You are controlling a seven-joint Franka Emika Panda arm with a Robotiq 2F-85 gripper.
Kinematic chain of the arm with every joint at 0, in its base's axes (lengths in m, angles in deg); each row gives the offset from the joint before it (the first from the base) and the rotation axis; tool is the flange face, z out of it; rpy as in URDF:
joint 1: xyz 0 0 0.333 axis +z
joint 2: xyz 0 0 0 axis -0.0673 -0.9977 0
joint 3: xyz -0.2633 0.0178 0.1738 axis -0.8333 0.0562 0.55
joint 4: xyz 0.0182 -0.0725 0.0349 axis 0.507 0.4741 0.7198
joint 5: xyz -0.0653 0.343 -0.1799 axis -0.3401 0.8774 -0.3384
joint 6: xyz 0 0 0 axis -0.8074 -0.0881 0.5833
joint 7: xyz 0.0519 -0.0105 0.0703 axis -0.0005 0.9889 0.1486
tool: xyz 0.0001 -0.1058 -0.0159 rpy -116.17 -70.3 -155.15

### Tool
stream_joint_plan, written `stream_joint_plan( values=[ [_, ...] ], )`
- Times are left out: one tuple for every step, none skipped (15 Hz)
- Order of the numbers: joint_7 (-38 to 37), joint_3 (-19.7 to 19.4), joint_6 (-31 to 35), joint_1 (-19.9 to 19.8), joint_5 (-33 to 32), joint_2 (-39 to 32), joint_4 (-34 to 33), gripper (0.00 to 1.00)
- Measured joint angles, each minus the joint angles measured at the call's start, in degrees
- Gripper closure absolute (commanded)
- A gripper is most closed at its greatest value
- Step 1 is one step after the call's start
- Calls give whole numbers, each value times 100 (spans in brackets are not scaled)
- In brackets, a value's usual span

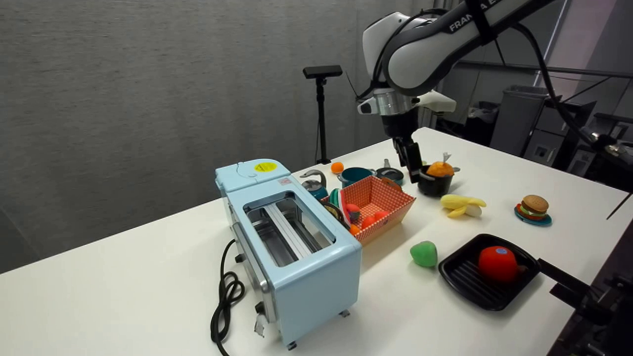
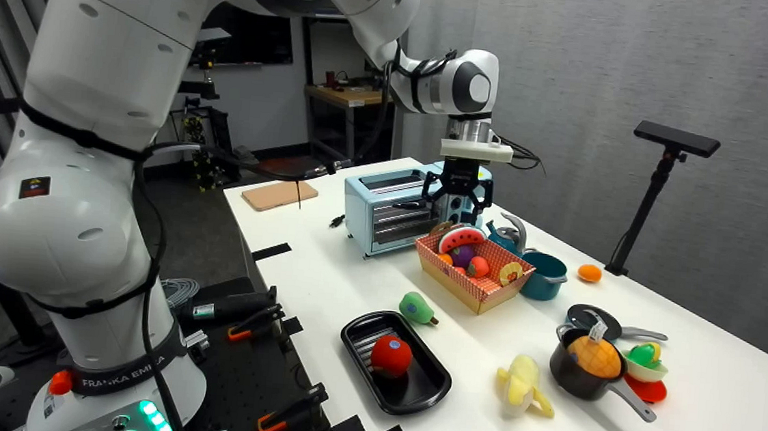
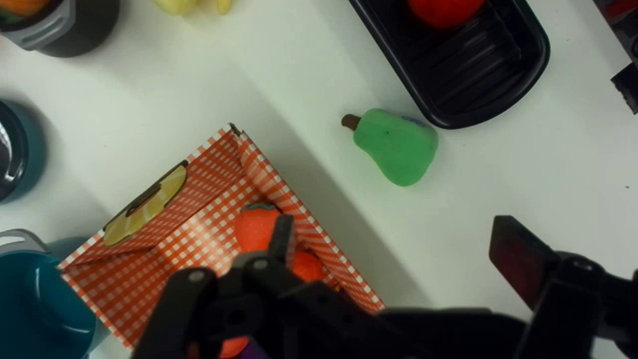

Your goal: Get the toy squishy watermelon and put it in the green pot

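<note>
The toy watermelon slice (image 2: 462,237), red with a white and green rind, stands at one end of the red checkered basket (image 2: 448,273). It also shows edge-on in an exterior view (image 1: 341,199). In the wrist view it is out of sight. The green pot, teal-coloured (image 2: 543,277), stands beside the basket and also shows in an exterior view (image 1: 356,175) and in the wrist view (image 3: 45,304). My gripper (image 2: 455,204) is open and empty, held above the table. In the wrist view (image 3: 396,244) one finger overlaps the basket and the other overlaps bare table.
A light blue toaster oven (image 1: 296,237) stands close to the basket, with a teal kettle (image 2: 509,235) beside it. A green pear (image 3: 396,144), a black grill pan (image 2: 396,360), a banana (image 2: 522,387) and a black pot (image 2: 584,375) lie around. A black stand (image 2: 657,189) rises behind.
</note>
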Motion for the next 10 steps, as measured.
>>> stream_joint_plan(
  values=[
    [0,0,-2,10,-41,-101,-165,0],
    [0,0,-12,26,-78,-217,-353,0],
    [0,-1,-27,46,-115,-334,-538,0],
    [0,-2,-50,76,-154,-461,-734,0],
    [3,-4,-79,112,-195,-592,-937,0],
    [5,-5,-118,155,-242,-729,-1139,0],
    [8,-6,-170,204,-284,-867,-1339,0],
    [11,-12,-232,259,-329,-1009,-1542,0],
    [13,-21,-301,320,-373,-1157,-1749,0],
    [16,-31,-367,385,-409,-1308,-1962,0]
  ],
)
